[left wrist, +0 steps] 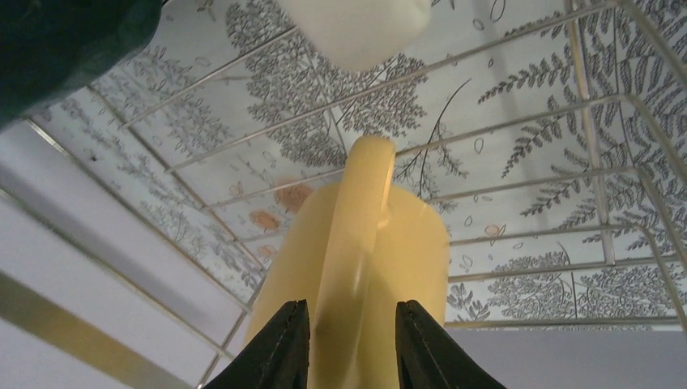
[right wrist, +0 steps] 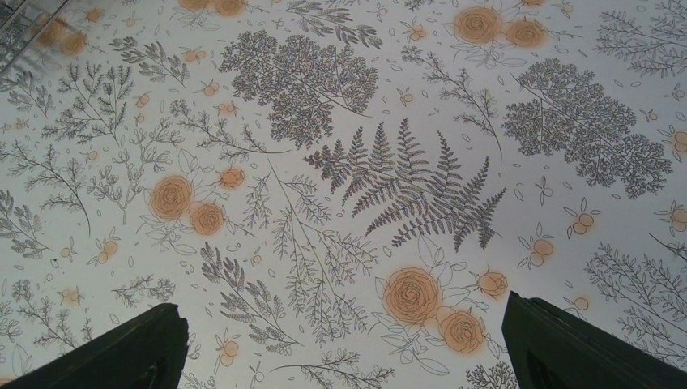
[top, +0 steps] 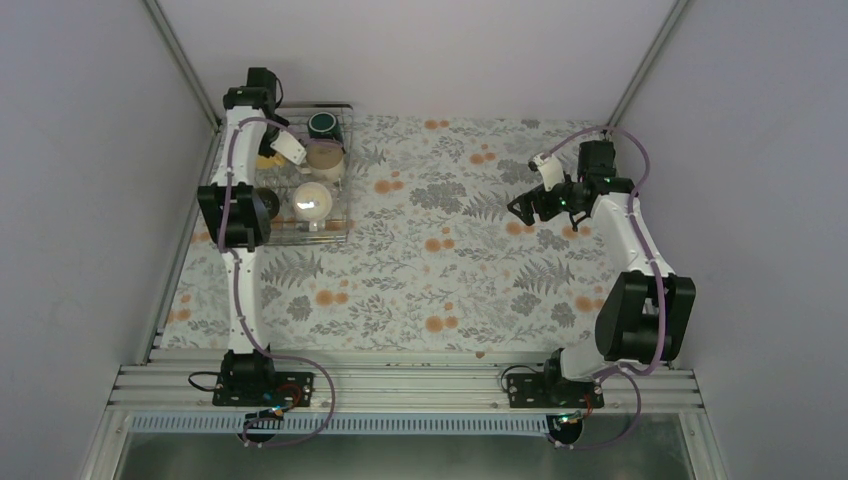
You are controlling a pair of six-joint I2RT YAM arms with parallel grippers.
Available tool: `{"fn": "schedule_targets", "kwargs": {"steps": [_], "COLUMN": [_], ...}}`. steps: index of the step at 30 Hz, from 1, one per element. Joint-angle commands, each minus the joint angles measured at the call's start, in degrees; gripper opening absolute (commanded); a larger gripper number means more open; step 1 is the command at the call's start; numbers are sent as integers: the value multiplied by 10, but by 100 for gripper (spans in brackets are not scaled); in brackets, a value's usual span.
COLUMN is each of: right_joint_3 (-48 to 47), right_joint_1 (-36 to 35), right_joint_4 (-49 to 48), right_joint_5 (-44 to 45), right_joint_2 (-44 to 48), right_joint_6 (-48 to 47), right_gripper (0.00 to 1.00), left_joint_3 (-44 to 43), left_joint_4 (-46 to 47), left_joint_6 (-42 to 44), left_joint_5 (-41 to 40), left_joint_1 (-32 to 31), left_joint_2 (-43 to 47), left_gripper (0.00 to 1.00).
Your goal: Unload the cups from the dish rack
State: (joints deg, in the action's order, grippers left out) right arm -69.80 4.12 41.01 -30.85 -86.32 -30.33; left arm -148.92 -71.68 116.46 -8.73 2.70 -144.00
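The silvery wire dish rack (top: 338, 232) stands at the far left of the table. In it I see a dark green mug (top: 322, 124), a cream-beige mug (top: 325, 160) and a white mug (top: 312, 203). The pale yellow mug (left wrist: 405, 267) lies on the rack wires (left wrist: 518, 57), mostly hidden under my left arm from above. My left gripper (left wrist: 352, 348) is open and straddles its handle (left wrist: 360, 235), with a small gap on the right side. The black mug is partly visible. My right gripper (right wrist: 340, 356) hangs open over bare cloth, far from the rack (top: 520, 208).
A floral tablecloth (top: 450, 270) covers the table. Grey walls with metal corner posts (top: 180, 60) close in the left, back and right. The rack sits close to the left wall. The left arm's elbow (top: 235, 215) overhangs the rack's left side.
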Motion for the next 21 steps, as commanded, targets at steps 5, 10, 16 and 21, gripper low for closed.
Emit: {"fn": "schedule_targets", "kwargs": {"steps": [5, 10, 16, 21], "right_joint_3": [-7, -2, -4, -4], "right_joint_1": [-4, -4, -5, -4], "right_joint_4": [0, -5, -4, -3], "right_joint_5": [-11, -9, -7, -8], "right_joint_2": [-8, -10, -16, -15], "right_joint_6": [-1, -1, -3, -3], "right_gripper": [100, 100, 100, 100], "left_joint_3": [6, 7, -4, -2], "left_joint_4": [-6, 8, 4, 10], "left_joint_6": [8, 12, 6, 9], "left_joint_5": [-15, -34, -39, -27], "left_joint_1": [-8, -10, -10, -10], "left_joint_2": [-39, -52, -61, -44], "left_gripper": [29, 16, 2, 2]}}
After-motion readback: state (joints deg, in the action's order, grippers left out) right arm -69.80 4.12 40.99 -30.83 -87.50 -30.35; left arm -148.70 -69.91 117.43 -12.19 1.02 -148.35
